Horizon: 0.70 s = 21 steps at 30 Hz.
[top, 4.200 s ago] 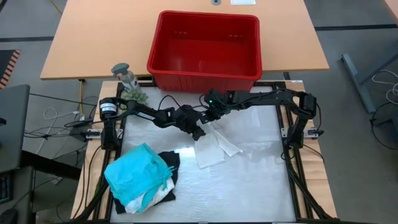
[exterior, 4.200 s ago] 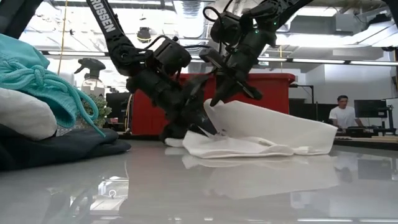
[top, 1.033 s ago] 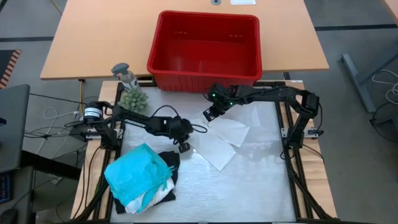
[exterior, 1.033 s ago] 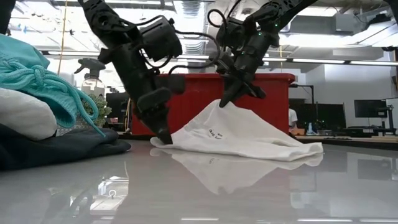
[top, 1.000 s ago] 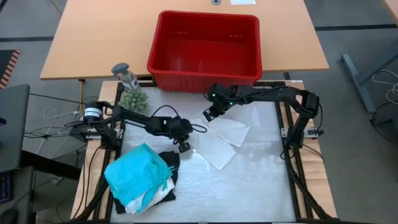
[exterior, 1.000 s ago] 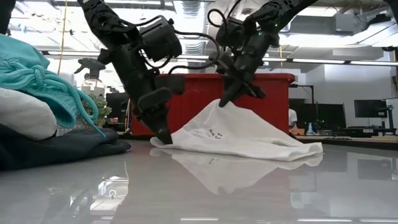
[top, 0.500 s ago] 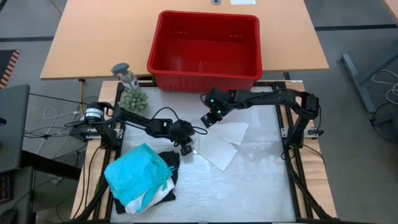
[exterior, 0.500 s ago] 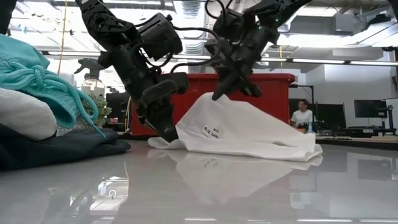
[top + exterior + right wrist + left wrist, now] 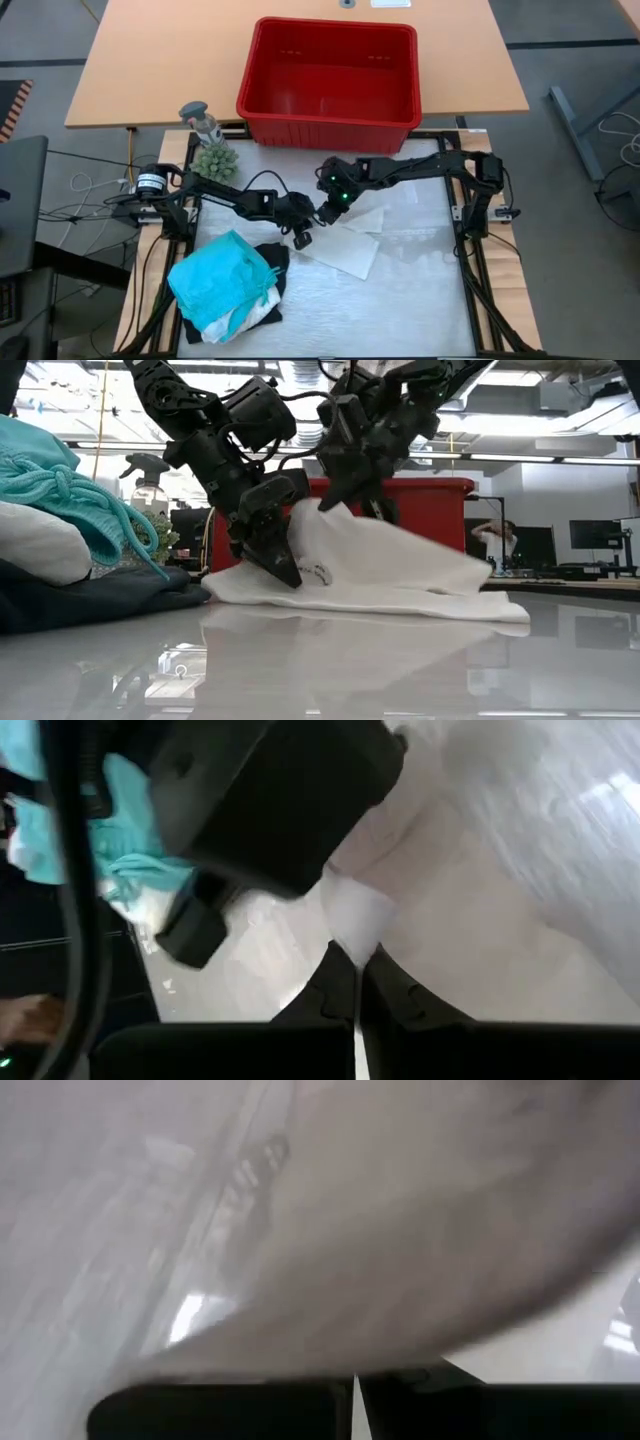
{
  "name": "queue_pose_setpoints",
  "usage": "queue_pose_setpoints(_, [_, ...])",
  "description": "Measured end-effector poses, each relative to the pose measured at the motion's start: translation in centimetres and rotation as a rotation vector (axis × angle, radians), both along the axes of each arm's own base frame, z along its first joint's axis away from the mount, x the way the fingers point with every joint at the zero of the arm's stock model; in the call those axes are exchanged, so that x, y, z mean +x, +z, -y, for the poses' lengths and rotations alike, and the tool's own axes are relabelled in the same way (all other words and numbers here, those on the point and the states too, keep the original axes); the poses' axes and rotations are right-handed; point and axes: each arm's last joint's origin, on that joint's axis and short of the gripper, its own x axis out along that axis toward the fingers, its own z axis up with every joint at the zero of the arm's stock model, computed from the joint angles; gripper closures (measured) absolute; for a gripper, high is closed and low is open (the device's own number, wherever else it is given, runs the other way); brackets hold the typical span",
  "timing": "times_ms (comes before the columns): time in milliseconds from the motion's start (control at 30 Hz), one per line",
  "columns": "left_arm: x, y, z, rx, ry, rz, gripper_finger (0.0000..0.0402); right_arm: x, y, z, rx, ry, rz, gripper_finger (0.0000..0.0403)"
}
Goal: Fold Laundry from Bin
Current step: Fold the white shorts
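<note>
The red bin (image 9: 330,75) is sitting empty behind the table (image 9: 420,290). A white cloth (image 9: 345,242) is lying mid-table, the left gripper (image 9: 303,238) and right gripper (image 9: 326,212) both pinching its edge.

I see open desk (image 9: 420,290) toward the near right, beyond the white cloth (image 9: 345,245). The laundry pile (image 9: 225,285) blocks the near left; the bin (image 9: 328,118) and plant (image 9: 214,160) close the far edge.

bin (image 9: 330,75) behind the work table (image 9: 420,290); garment pile (image 9: 225,285) at its front left
</note>
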Motion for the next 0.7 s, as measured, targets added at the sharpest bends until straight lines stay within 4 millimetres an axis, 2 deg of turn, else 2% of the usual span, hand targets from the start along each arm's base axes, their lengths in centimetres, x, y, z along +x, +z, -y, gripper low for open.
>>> queue_pose_setpoints(233, [0.1, 0.1, 0.1, 0.031, 0.026, -0.006, 0.0401, 0.4, -0.8, -0.5, 0.009, 0.006, -0.021, 0.0379])
queue_pose_setpoints(500, [1.5, -2.7, -0.2, 0.02, 0.043, 0.021, 0.0401, 0.3, -0.8, -0.7, 0.031, -0.017, -0.036, 0.0379])
queue_pose_setpoints(700, [2.1, -2.4, -1.8, 0.083, 0.142, 0.119, 0.0401, 0.4, -0.8, -1.3, 0.029, -0.032, -0.049, 0.0379])
